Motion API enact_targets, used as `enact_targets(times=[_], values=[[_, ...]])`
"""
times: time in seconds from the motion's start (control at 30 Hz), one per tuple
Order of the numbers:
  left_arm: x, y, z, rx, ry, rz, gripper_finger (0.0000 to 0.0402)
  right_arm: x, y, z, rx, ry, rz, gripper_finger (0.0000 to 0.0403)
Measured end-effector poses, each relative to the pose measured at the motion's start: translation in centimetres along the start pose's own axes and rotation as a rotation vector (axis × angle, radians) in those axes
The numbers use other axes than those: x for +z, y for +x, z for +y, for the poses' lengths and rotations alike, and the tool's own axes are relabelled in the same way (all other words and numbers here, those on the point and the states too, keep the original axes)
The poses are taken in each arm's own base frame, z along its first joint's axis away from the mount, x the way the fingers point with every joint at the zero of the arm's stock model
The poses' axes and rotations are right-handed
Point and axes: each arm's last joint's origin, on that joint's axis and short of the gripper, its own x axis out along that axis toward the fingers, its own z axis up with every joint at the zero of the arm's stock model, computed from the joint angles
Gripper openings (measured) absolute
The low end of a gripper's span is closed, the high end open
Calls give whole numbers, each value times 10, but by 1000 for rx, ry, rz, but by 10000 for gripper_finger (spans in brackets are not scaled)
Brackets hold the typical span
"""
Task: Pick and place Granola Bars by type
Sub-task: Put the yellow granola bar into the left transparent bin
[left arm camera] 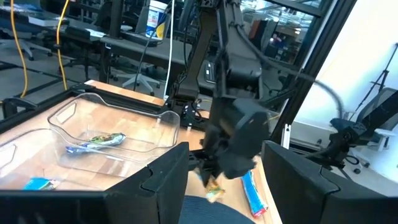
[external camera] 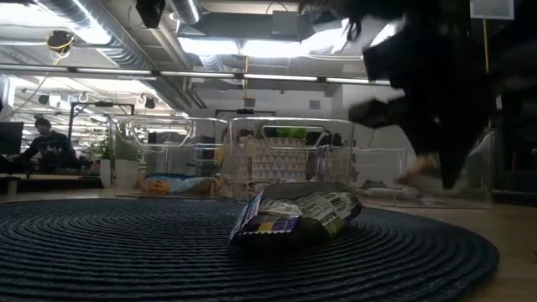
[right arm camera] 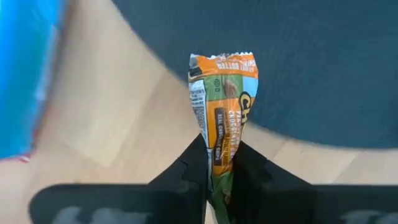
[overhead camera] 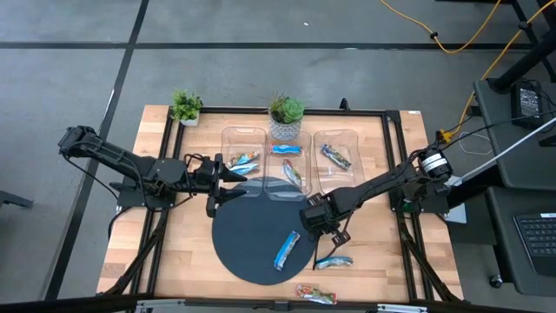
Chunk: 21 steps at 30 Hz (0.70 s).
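Pinched upright between the right gripper's (right arm camera: pixel 219 163) closed jaws, an orange bar (right arm camera: pixel 224 106) hangs over the mat's edge, so a carry to a bin looks under way; next it wants matching to its kind. The left gripper (overhead camera: pixel 228 184), jaws spread, waits by the bins (overhead camera: pixel 244 137). I count eight bars elsewhere: five binned, one on the mat (overhead camera: pixel 252 248), two on the counter (overhead camera: pixel 156 261).

Between my right fingers (right arm camera: pixel 245 177) I pinch an orange granola bar (right arm camera: pixel 224 102), its crimped end pointing away from me, over the mat's edge. Just beside my right fingertips a light blue bar (overhead camera: pixel 287 249) lies flat; another blue one (overhead camera: pixel 334 261) lies near them. An orange-red bar (overhead camera: pixel 315 295) lies farther off. Ahead of my left fingers (left arm camera: pixel 163 177), bars lie in bins: two (overhead camera: pixel 244 161), two (overhead camera: pixel 289 163), one (overhead camera: pixel 335 156).
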Motion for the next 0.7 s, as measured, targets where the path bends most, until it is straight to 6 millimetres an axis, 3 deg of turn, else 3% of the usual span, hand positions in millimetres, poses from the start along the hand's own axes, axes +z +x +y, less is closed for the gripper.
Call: enact_targets(times=[0.33,0.7], values=[[0,0,-1,-22,15,7,194,32,-55,1,-28,-24,-74,38],[0,0,-1,-43,22,14,194,56,-139,-9,-222,11,-200,34]])
